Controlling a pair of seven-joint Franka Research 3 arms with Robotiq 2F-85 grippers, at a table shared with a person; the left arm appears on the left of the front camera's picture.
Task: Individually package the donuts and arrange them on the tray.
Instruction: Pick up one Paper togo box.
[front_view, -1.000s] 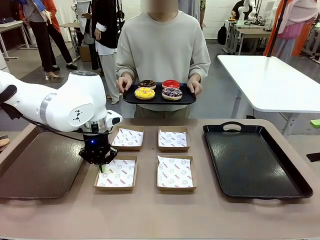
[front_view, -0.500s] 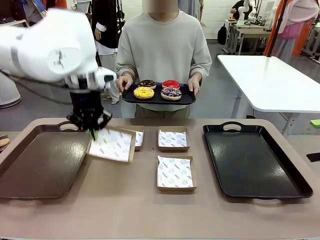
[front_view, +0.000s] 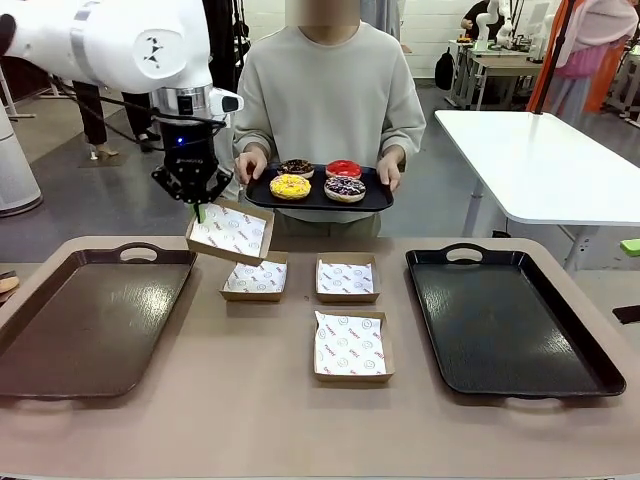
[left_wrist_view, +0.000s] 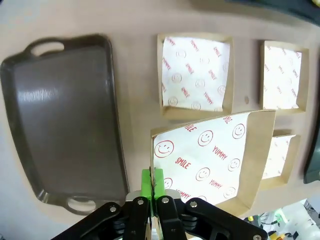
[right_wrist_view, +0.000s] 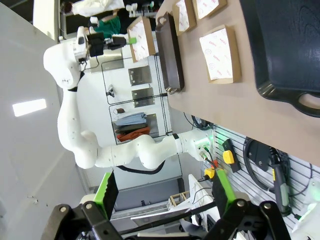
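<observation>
Front view puts the left gripper (front_view: 198, 204) at ten o'clock above the table. Its green pads are pressed together on one rim of a shallow brown cardboard box lined with white smiley-printed paper (front_view: 232, 232), which hangs tilted, clear of the tabletop. The four iced ring donuts (front_view: 290, 186) lie on a small black oval tray (front_view: 376, 198) that a person (front_view: 330, 100) holds at twelve o'clock, just at three o'clock of the raised box. Three matching lined boxes (front_view: 350, 347) lie flat mid-table, and a large black handled tray (front_view: 590, 372) waits at three o'clock. In the right wrist view the right gripper (right_wrist_view: 165, 175) has its pads spread wide around nothing.

The step looks like offering the box for a donut. It would go best with the box brought level and held steady beside the tray's lip. A one-rim pinch is thin, so a donut's weight will likely lever the far side down. A firm grip and slow travel would guard against that.
</observation>
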